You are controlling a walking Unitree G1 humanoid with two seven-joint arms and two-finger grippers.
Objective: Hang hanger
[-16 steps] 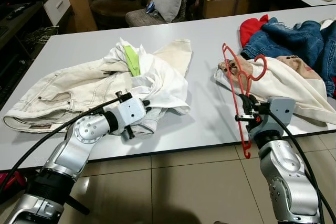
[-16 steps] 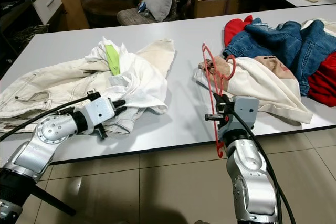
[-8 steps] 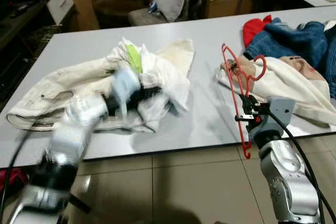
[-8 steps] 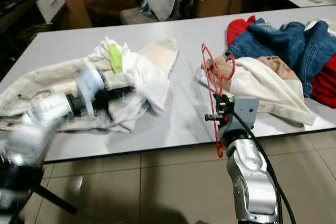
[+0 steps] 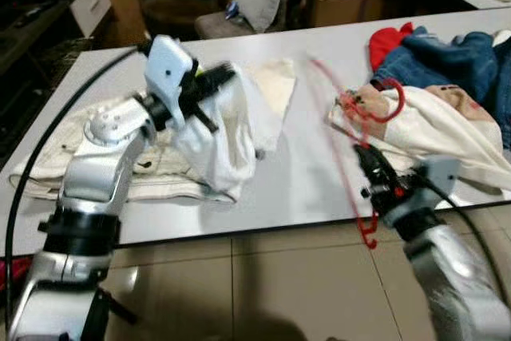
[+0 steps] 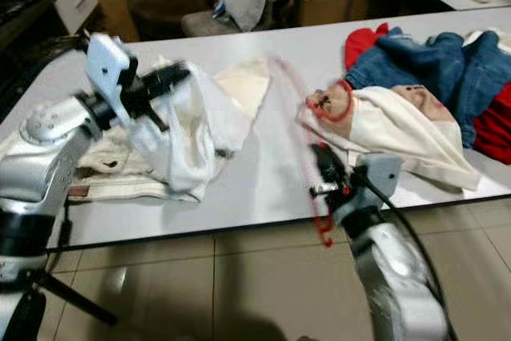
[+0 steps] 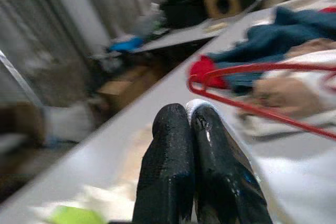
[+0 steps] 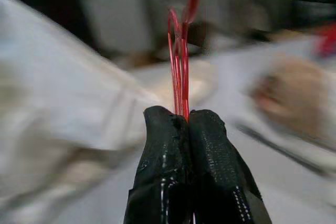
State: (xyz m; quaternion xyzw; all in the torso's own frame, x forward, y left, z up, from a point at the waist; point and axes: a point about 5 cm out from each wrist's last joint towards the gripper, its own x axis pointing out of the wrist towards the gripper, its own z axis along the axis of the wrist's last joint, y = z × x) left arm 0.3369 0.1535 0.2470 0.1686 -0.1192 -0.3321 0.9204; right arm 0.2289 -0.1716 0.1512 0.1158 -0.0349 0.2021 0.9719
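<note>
Left end effector (image 5: 217, 77), closed on a white shirt (image 5: 215, 137), lifts it at 10 o'clock; right end effector (image 5: 369, 167) pinches the red hanger (image 5: 343, 137) at 4 o'clock above the surface (image 5: 311, 173). The thin wire could twist or snag cloth.

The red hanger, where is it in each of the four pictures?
Left eye view: the red hanger is right of centre, slanting over the table's near edge.
Right eye view: near the middle, blurred.
Left wrist view: on the right, past the black fingers.
Right wrist view: sticking up from the shut fingers.
Shared landmark: the blue jeans.
</note>
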